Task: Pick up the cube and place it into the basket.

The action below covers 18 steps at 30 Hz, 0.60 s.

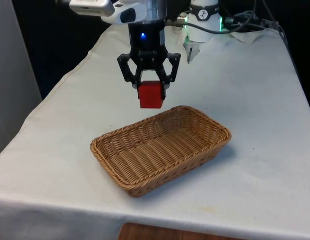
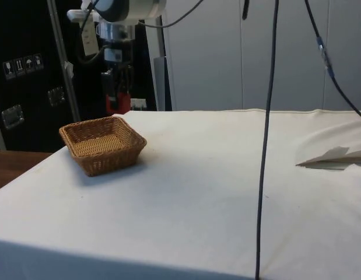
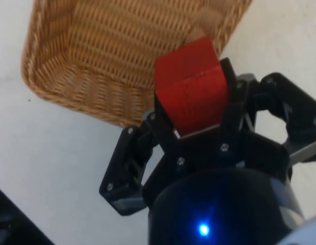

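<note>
A: How does the gripper (image 1: 150, 91) stand?

B: It hangs in the air with its two black fingers (image 3: 163, 133) closed against opposite sides of the red cube (image 1: 150, 94). The cube sits between the fingertips, its lower part sticking out below them. In the wrist view the same cube (image 3: 191, 87) is clamped between the pads, turned a little askew.

A: And where is the cube with regard to the basket?

B: Clear of it, held above the table. In the front view the gripper hovers at about twelve o'clock from the middle of the wicker basket (image 1: 114, 165), over the far rim. In the side view the gripper (image 2: 117, 99) holds the cube (image 2: 118, 104) above the basket's (image 2: 84, 153) far edge, not touching the weave.

A: What does the basket look like?

B: Shallow, rectangular, tan wicker, nothing lying in it. It rests on the white cloth (image 1: 265, 100), set at a slant to the table's edges.

A: Anything else around?

B: A crumpled fold of cloth (image 2: 335, 157) at three o'clock in the side view, well apart from the basket, and a dark cable (image 2: 263, 175) hanging down near that camera.
</note>
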Available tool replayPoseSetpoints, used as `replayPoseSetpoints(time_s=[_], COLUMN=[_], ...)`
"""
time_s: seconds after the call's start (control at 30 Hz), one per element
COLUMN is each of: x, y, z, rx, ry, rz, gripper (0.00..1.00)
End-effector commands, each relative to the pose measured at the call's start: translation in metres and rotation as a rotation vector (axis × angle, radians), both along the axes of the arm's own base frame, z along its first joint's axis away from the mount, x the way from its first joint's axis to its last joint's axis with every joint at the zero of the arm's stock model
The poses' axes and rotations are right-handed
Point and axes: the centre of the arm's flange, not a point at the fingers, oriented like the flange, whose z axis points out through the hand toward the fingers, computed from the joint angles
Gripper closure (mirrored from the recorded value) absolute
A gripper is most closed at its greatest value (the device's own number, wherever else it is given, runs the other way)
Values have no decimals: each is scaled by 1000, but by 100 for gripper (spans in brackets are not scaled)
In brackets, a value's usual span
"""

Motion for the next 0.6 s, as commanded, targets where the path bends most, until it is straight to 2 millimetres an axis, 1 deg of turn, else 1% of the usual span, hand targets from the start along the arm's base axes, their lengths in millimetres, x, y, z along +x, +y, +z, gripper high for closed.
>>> replayPoseSetpoints(time_s=[0.0,0.07,0.1,0.13,0.27,0.37,0.4,0.57], x=[6,15,18,16,29,33,32,39], y=[3,6,6,5,11,12,11,14], z=[0,0,0,1,-3,-7,-5,-18], rx=[4,2,0,-6,-3,-4,-12,-4], ry=[4,4,4,-3,2,1,-4,-1], rz=[-1,0,0,1,5,6,7,7], gripper=[100,100,100,100,100,100,100,100])
